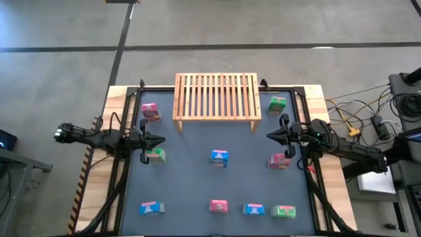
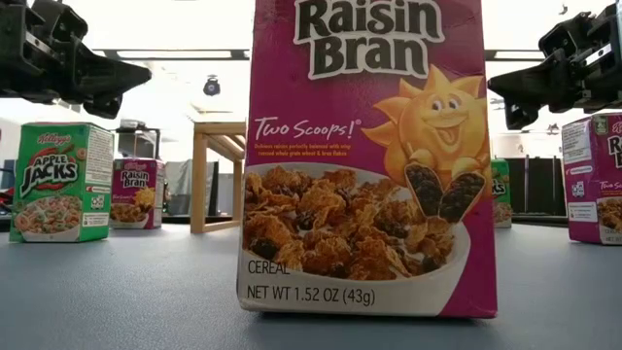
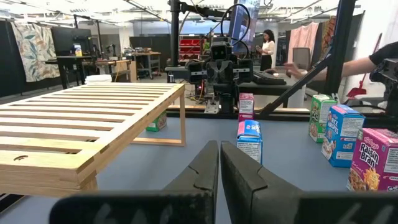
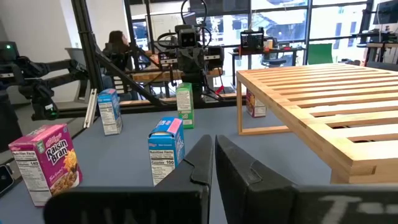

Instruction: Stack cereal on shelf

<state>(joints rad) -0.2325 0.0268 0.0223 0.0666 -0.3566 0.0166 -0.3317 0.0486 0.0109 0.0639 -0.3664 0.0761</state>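
Hovering with fingers pressed together and nothing between them, the left gripper [image 1: 160, 139] sits at the left middle of the high view, its tip aimed toward the frame's centre; the right gripper [image 1: 270, 135] mirrors it at right middle, equally closed and empty.

Just below the left tip lies a green box [image 1: 156, 155]; a pink box [image 1: 150, 111] stands above it, beside the shelf's left end. Under the right arm sits another pink box [image 1: 279, 160], and a green box [image 1: 277, 105] lies beside the shelf's right end. A blue box [image 1: 220, 157] holds the centre. Along the bottom edge run a blue box [image 1: 151, 208], a pink box [image 1: 218, 206], a blue box [image 1: 253, 209] and a green box [image 1: 284, 211].

The shelf [image 1: 216, 96] fills the upper centre, top bare, long axis running left to right, slats running top to bottom.

No box is stacked yet, so a first pick seems the step in hand. To do it well, each arm should probably spread its fingers, drop over its nearest box and close across the narrow depth. The boxes stand upright, long axis vertical, printed fronts mostly toward the frame's bottom.
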